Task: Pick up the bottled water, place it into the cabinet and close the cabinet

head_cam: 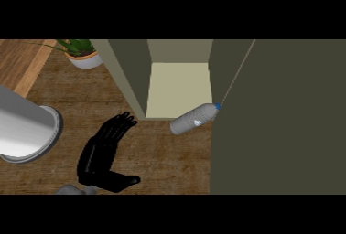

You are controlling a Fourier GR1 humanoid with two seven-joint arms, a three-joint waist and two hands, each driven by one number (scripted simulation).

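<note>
Head view is showing the left hand (101, 153) resting with straight, empty fingers (121, 122) on the desk (162, 155), the bottled water (194, 119) lying tilted just beyond their tips at the cabinet (177, 89) mouth, likely rolling away if nudged.

Clear bottled water (194, 119) lies tilted, perhaps touching open cabinet (177, 91)
</note>
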